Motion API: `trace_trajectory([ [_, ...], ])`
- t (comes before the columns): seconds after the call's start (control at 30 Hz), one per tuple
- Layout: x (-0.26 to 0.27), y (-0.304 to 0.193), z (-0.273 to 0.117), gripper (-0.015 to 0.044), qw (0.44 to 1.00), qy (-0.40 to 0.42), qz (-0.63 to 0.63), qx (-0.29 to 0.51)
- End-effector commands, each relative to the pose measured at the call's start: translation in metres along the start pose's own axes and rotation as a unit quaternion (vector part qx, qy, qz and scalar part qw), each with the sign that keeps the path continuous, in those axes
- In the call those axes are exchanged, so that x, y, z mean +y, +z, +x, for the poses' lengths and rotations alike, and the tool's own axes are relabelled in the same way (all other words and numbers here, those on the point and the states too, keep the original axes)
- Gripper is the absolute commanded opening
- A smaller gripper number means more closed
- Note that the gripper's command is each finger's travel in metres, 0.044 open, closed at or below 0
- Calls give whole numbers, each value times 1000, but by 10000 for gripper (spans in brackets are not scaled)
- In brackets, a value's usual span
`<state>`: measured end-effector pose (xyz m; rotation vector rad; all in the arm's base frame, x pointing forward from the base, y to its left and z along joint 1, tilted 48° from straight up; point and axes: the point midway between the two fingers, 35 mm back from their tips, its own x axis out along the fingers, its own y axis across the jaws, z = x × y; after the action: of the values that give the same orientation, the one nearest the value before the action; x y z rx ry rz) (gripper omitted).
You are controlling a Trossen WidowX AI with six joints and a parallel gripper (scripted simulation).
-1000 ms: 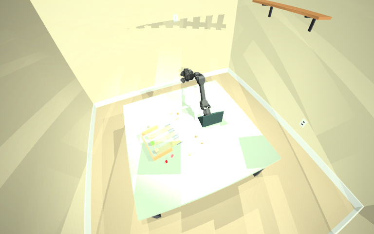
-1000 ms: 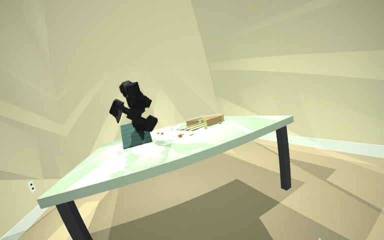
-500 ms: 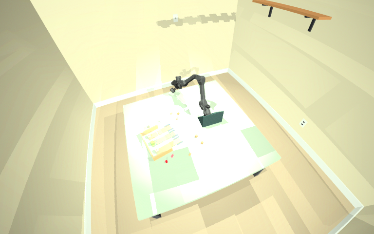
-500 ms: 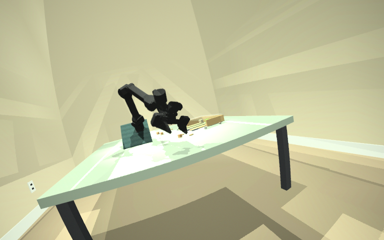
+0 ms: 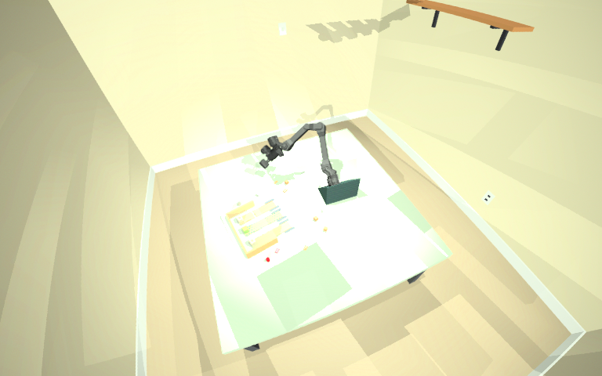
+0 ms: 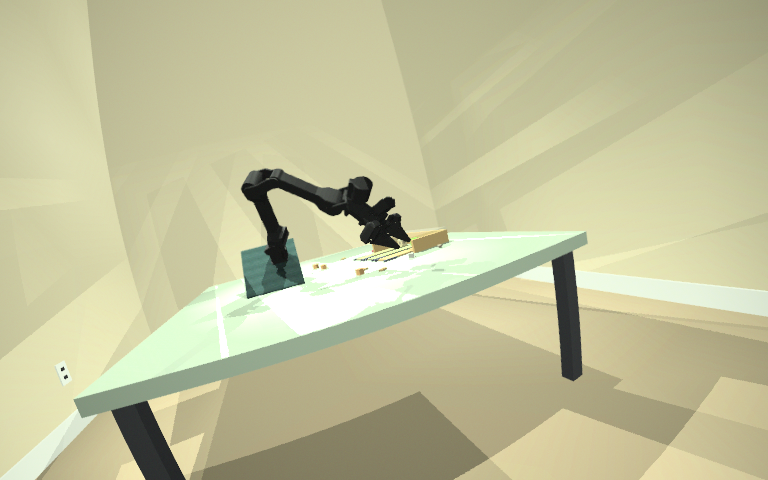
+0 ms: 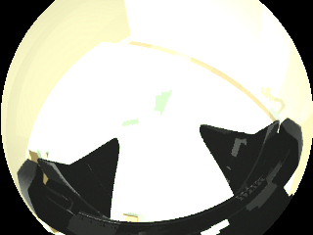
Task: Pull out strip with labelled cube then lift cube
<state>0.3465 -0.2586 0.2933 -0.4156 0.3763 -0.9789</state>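
We see the arm (image 6: 294, 189) rising from its teal base plate (image 6: 271, 268), bending at the elbow above it and reaching out and down. The gripper (image 6: 390, 234) hangs tilted downward with its fingers spread wide and nothing between them. From the top view it is well apart from the wooden tray (image 5: 252, 230), beyond the tray's far end. The strips (image 5: 262, 222) lie in that tray; we cannot make out the labelled cube.
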Motion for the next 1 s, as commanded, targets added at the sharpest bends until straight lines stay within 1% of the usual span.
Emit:
trace_trajectory([
  [0.0,69,-16,-23,400,998,61,-22,10],
  [0.23,165,-42,-85,400,985,153,-81,8],
  [0.37,210,-64,-131,400,972,202,-123,0],
  [0.5,245,-90,-184,400,952,246,-182,-19],
  [0.77,279,-149,-280,400,907,315,-272,-70],
  [0.83,281,-158,-292,400,900,322,-282,-78],
  [0.97,281,-159,-293,400,899,323,-283,-79],
])
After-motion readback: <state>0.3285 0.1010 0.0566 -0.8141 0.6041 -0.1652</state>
